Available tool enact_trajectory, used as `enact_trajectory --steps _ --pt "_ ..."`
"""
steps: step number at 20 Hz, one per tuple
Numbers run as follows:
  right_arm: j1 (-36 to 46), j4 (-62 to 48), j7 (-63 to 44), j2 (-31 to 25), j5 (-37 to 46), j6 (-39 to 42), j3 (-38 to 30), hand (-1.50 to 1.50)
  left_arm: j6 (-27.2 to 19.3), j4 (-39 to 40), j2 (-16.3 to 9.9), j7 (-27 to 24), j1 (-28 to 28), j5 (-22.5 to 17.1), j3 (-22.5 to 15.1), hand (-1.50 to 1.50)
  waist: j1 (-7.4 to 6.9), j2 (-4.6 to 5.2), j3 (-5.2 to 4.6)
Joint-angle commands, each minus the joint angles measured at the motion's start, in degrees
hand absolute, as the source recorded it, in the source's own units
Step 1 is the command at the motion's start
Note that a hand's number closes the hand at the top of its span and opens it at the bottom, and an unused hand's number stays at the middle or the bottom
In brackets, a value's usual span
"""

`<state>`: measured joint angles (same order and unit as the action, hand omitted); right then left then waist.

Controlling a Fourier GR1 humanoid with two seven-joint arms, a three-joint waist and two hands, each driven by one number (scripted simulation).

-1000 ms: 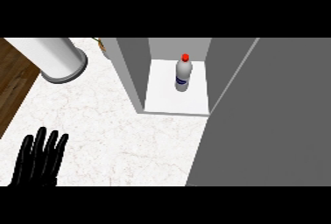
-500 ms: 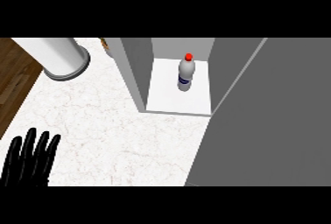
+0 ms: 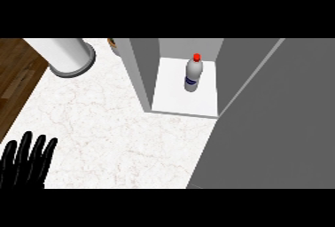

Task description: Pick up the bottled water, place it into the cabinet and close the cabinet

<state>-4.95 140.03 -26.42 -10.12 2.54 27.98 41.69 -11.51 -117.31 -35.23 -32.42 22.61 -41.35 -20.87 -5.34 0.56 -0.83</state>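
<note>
Bottled water (image 3: 192, 75) stands upright on the white floor of the cabinet (image 3: 145, 71), toward the back of the open compartment, red cap up and free of any hand. Its place inside has not changed over the last second, so the placing step looks finished. What has changed is the view of the grey door panel (image 3: 274, 124) on the right: it fills about as much of the frame as a second ago, its slanted edge shifted right along with the whole cabinet and no closer to the cabinet's opening, which I read as the view moving, not the door. The right hand does not show; it is probably behind or beyond the door, though that is only a guess. The left hand (image 3: 26, 162) has slipped down into the lower-left corner, fingers straight, spread apart and holding nothing, resting there. A white cylinder (image 3: 65, 55) stands on the table near the top left, well away from the door. The opening is still visible, so the cabinet is not yet closed.
</note>
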Motion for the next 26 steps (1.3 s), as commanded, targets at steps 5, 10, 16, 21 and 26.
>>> enact_trajectory --steps 5,10,16,21,26 --pt "2.5 -10.1 -2.5 9.6 -5.8 -7.3 3.0 1.50 2.4 0.2 -0.8 -0.8 0.2 -0.2 0.6 -1.50 -2.55 1.48 -0.07" --pt "-1.1 -15.0 -5.8 8.3 -19.6 -2.8 5.5 1.50 3.8 -0.5 -1.4 -0.5 -1.3 0.1 0.1 -1.50 -4.91 2.85 0.00" --pt "-0.6 -14.3 -3.9 9.7 -24.2 -9.5 -3.2 1.50 3.8 -0.2 -1.5 -0.6 -0.1 -0.5 1.0 -1.50 -2.78 1.90 0.17" --pt "-2.4 -13.3 -0.7 9.7 -21.7 -13.8 -9.6 1.50 3.7 0.0 -1.3 -1.4 0.9 -0.9 2.1 -1.50 -0.88 1.45 0.20" --pt "-1.0 -14.9 1.5 9.8 -22.5 -18.7 -14.3 1.50 4.4 0.9 -1.4 -1.5 1.6 -2.1 3.1 -1.50 -1.11 1.79 0.19"
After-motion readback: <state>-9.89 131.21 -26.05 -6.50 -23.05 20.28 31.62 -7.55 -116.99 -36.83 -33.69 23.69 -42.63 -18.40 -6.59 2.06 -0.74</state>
